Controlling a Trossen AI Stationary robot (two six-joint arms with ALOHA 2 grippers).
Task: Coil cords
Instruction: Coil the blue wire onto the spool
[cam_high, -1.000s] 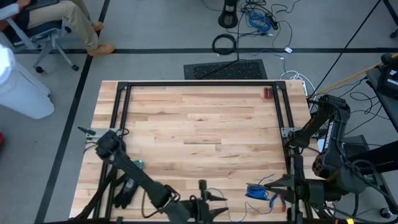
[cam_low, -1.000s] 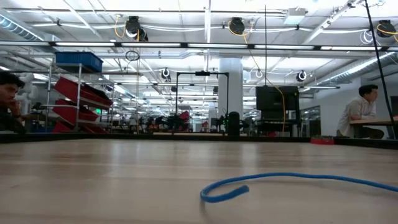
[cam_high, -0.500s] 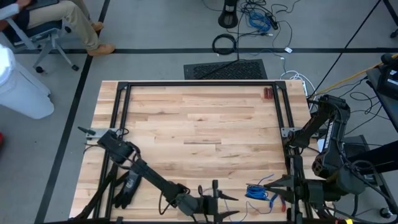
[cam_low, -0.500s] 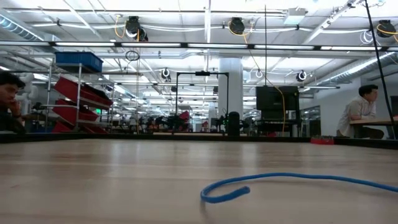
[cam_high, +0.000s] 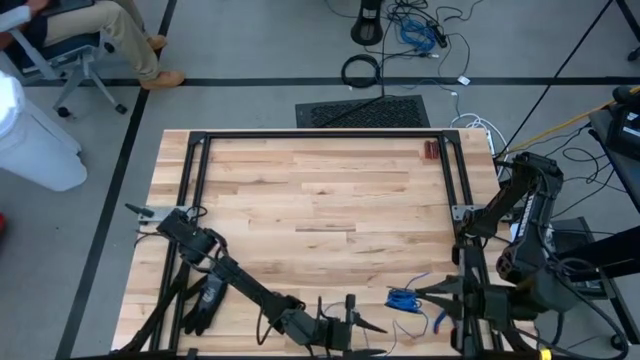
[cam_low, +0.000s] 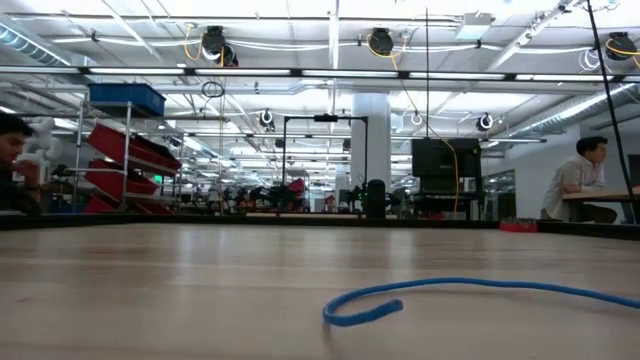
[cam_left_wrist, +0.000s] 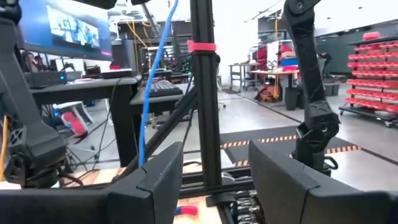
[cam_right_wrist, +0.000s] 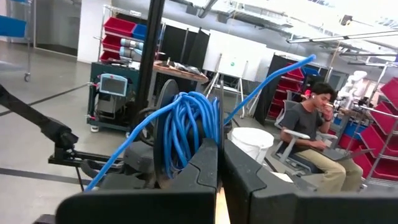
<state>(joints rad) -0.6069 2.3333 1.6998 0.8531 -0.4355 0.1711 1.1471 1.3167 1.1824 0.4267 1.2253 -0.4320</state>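
At the high view's lower centre, the left end effector (cam_high: 352, 322) stands half open and empty, near the cord's tail; reaching in, it could snag that tail and drag loops loose. Lower right, the right end effector (cam_high: 428, 292) is clamped on the blue cord (cam_high: 404, 299), a small coil. A weak pinch may let it unwind. The frame's bottom edge cuts off the tail and tabletop (cam_high: 320, 200).

light: bright, even, from ceiling fixtures (cam_low: 381, 42) | shadows: faint | blur: near tabletop (cam_low: 200, 290) soft
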